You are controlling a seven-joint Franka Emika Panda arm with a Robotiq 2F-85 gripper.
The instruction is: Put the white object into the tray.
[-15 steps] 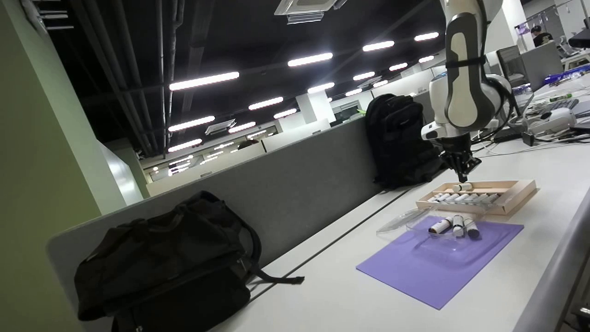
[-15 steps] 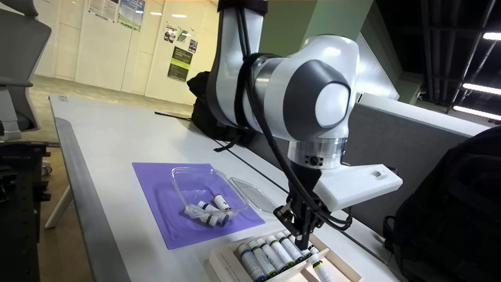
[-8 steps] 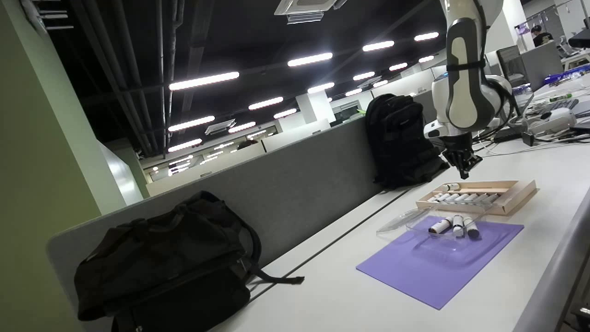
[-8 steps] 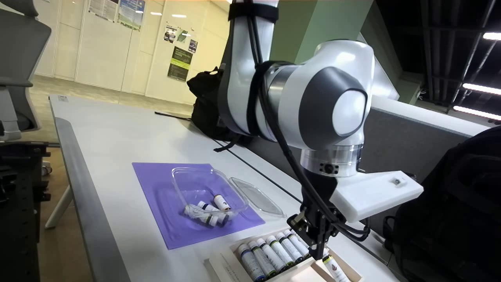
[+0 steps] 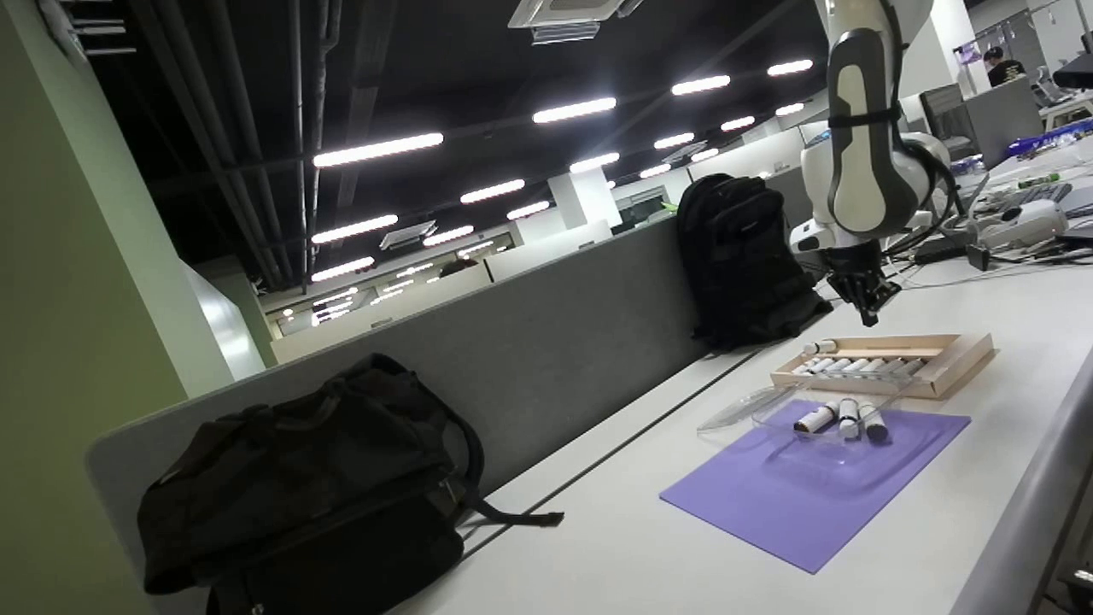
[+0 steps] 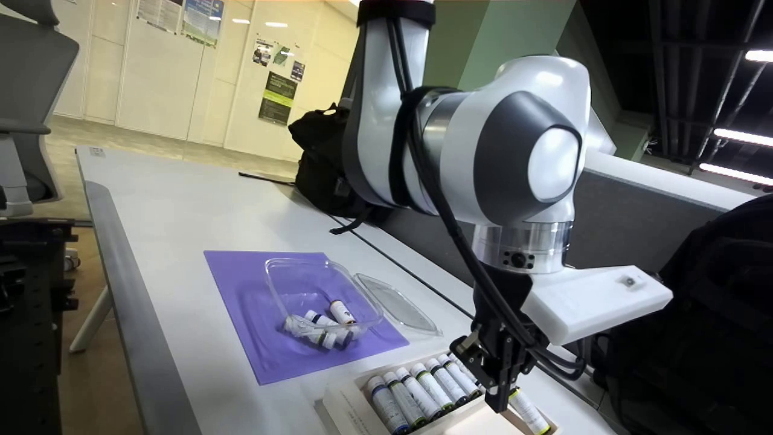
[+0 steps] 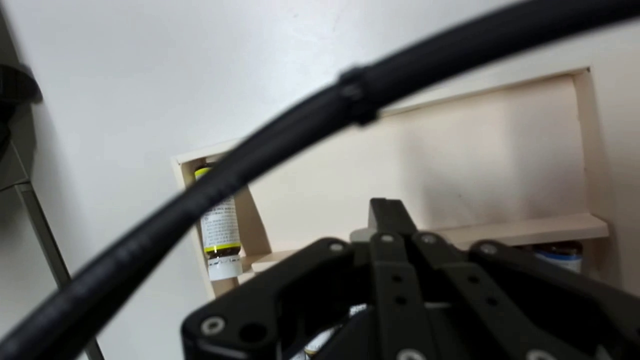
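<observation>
The tray, pale beige and wood-like, shows in both exterior views point(image 5: 961, 369) point(image 6: 347, 408) and in the wrist view point(image 7: 480, 160). A white-labelled vial with a white cap, the white object, lies at one end of the tray beside the large bare compartment, in both exterior views point(image 5: 821, 347) point(image 6: 529, 412) and the wrist view point(image 7: 220, 227). Its cap is by the divider. My gripper is shut and empty above the tray, apart from that vial, in both exterior views point(image 5: 869, 321) point(image 6: 497, 406) and the wrist view point(image 7: 386, 202). Its fingers hide part of the vial row.
Several white vials point(image 6: 416, 393) lie in a row in the tray. A clear plastic container point(image 6: 323, 290) with a few vials sits on the purple mat point(image 6: 241, 302), its clear lid point(image 6: 398, 305) beside it. A grey partition point(image 5: 581, 342) and a black backpack point(image 5: 743, 256) stand behind.
The loose vial has shifted along the tray to its end, away from the gripper. The gripper has moved slightly, at about the same height, staying shut.
</observation>
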